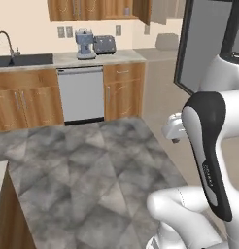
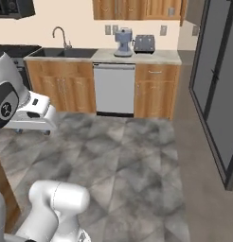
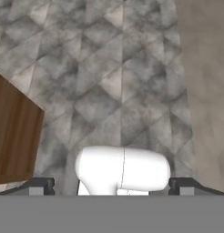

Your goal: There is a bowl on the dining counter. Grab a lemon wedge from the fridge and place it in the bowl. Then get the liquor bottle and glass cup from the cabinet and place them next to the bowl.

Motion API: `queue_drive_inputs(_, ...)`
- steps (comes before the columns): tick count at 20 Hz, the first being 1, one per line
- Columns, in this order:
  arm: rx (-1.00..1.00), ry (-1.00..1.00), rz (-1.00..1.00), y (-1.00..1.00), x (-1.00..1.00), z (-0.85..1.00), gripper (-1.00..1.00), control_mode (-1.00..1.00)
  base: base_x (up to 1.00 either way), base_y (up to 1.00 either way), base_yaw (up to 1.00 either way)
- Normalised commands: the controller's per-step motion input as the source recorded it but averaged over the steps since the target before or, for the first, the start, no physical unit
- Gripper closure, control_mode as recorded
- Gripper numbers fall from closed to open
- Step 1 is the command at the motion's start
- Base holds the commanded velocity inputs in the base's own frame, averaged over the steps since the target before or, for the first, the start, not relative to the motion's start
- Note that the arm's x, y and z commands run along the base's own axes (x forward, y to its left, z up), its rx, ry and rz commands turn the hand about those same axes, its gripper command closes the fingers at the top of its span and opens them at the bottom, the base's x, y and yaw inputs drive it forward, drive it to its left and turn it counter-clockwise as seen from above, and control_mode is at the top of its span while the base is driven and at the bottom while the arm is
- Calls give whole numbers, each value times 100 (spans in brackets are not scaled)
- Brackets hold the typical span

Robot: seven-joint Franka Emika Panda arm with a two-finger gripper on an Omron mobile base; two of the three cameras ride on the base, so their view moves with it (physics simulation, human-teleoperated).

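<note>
- Closest to me, the gripper point(image 3: 112, 185) points down at the floor with its two fingertips point(image 3: 38, 185) spread wide at either side of the hand view; nothing sits between them, so it carries nothing.
- Just beside the robot on its left, a wooden side panel point(image 3: 16, 136) rises, most likely the edge of the dining counter; I can't see its top from here, so the bowl is out of sight.
- The grey tiled floor point(image 1: 92, 170) stretches out ahead, bare of any task item.
- To the right stands the tall dark fridge point(image 2: 218, 90), its doors shut. The lemon wedge should be inside, I'd guess, unseen.
- Farther on, the dishwasher point(image 2: 114, 90) sits between wooden base cabinets, with the sink and tap point(image 2: 61, 40) to its left.
- On the far counter rest a coffee machine point(image 2: 122, 43) and a toaster point(image 2: 144, 43).
- Above them hang the wall cabinets point(image 2: 137, 8), doors closed; bottle and glass cup are presumably behind one.
- My read: nothing is done yet. Fridge, lemon, bottle and cup all remain.
</note>
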Motion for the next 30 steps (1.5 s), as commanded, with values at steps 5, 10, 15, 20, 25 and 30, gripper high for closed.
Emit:
queue_drive_inputs(5, 0, 0, 0, 0, 0, 0, -100, 100, 100, -33, 9)
queue_drive_inputs(10, 0, 0, 0, 0, 0, 0, -100, 100, 100, -43, 6)
queue_drive_inputs(15, 0, 0, 0, 0, 0, 0, -100, 100, 100, -46, 3)
queue_drive_inputs(20, 0, 0, 0, 0, 0, 0, -100, 100, 100, -44, 1)
queue_drive_inputs(25, 0, 0, 0, 0, 0, 0, -100, 100, 100, -39, 0)
queue_drive_inputs(30, 0, 0, 0, 0, 0, 0, -100, 100, 100, -35, 0)
